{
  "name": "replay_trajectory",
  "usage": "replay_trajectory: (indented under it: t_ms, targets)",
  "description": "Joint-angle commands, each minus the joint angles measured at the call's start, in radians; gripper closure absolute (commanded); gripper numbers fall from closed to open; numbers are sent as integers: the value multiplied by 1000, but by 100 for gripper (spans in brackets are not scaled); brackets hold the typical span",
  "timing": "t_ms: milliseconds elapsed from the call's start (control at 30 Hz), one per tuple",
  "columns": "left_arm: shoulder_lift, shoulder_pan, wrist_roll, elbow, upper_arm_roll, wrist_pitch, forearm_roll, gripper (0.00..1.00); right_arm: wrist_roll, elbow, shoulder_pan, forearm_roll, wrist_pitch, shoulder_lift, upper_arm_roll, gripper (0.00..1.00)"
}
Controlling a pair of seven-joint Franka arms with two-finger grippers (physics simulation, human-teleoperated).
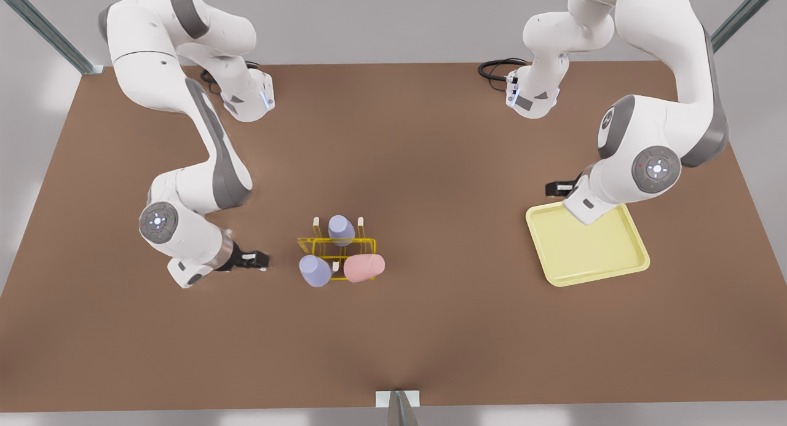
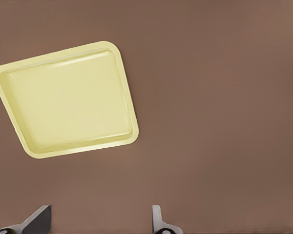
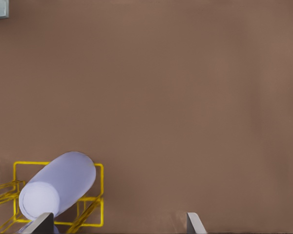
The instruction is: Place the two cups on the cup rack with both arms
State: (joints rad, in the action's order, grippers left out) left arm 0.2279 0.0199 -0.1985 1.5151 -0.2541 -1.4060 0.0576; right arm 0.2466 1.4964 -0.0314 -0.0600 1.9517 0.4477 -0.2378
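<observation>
No readable text, labels, brands or numbers anywhere: none on the arms, cups, rack, tray or tabletop.
</observation>
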Motion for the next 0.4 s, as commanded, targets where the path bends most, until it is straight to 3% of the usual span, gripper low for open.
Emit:
replay_trajectory:
  t_ms: [0, 67, 200, 367]
  targets:
    - [-1, 0, 240, 0, -1, 7, -1, 0, -164, -18, -62, -172, -221, -38, 6, 0]
    - [-1, -1, 240, 0, -1, 7, -1, 0, -188, -28, -25, -167, -318, -144, 45, 0]
    - [-1, -5, 238, 0, -2, 7, -1, 0, -270, 168, -12, -64, -327, -426, 135, 0]
    - [-1, -5, 237, 0, -2, 9, -1, 0, -265, 223, -12, -63, -327, -475, 149, 0]
